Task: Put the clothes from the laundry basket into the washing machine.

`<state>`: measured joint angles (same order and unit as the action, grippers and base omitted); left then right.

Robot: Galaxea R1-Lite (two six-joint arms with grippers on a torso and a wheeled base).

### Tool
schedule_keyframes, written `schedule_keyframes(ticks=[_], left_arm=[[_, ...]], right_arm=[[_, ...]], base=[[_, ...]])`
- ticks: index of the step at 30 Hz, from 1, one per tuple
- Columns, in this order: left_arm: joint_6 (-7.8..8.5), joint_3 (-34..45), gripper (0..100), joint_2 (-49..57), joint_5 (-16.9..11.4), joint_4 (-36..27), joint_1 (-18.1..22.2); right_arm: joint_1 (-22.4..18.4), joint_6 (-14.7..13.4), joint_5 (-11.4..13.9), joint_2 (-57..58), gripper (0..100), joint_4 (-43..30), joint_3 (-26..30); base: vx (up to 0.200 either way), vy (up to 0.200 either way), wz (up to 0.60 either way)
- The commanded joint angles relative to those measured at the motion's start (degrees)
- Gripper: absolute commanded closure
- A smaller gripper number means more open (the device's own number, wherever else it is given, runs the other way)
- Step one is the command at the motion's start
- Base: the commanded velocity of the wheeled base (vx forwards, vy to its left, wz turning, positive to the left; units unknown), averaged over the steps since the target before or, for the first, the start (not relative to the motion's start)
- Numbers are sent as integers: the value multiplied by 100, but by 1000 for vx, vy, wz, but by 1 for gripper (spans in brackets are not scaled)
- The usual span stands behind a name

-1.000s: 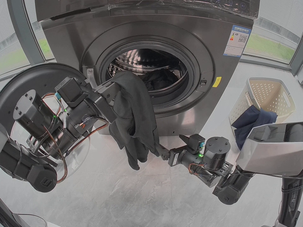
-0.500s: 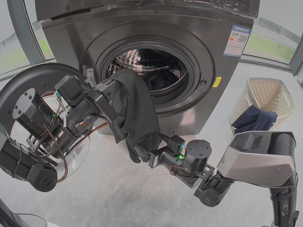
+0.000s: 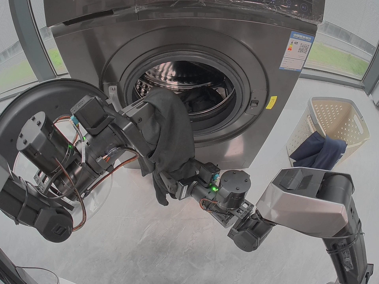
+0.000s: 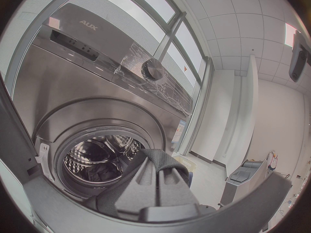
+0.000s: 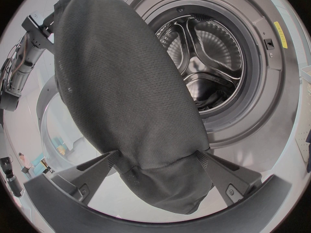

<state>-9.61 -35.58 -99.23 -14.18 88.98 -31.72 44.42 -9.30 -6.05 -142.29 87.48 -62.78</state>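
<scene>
Pale polished floor tiles and tall windows frame the scene, and square in front of us stands the steel-grey front-loading washing machine [image 3: 90,56], its round glass door [image 3: 43,99] swung wide to the left. And we have movement. Over the last second the right arm [image 3: 221,186] has swept in low from the right, and its jaws have slid under the hanging tail of the dark grey mesh-knit garment [image 3: 169,131]. That tail dangled loose a second ago; now it sits bunched up shorter.

The right jaws are spread wide, with cloth sagging between them and nothing pinched. The left jaws are closed together on the garment's top, holding it just at the lip of the drum opening, barely shifted.

We read this as a two-armed stuffing move: the right arm scoops the loose end so it goes in with the rest. The garment hangs limp and floppy, folded over the left jaws, not yet inside.

Darker clothes [image 3: 197,99] already lie in the drum. Off to the right, the beige perforated plastic laundry basket [image 3: 339,117] holds a navy blue garment [image 3: 316,150] spilling over its edge — more to come.
</scene>
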Motion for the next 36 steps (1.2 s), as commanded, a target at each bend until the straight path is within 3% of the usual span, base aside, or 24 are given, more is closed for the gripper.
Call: schedule_keyframes(ticks=[1, 7, 23, 30, 36], left_arm=[[20, 16, 100, 9, -6, 5, -71], [-24, 113, 100, 290, -15, 5, -317], [-41, 157, 100, 334, -32, 5, -458], [-15, 175, 100, 150, 3, -3, -344], [-15, 157, 100, 211, -6, -3, -300]], right_arm=[[-83, 7, -2, -238, 0, -29, -375], [-303, 16, -2, -572, 0, -100, -1052], [-426, -1, -19, -959, 0, -205, -2001], [-364, -1, 244, -959, 0, -108, -2036], [-382, -1, 271, -976, 0, -126, -2080]], base=[[0, 0, 0], [0, 0, 0], [0, 0, 0], [0, 0, 0], [0, 0, 0]])
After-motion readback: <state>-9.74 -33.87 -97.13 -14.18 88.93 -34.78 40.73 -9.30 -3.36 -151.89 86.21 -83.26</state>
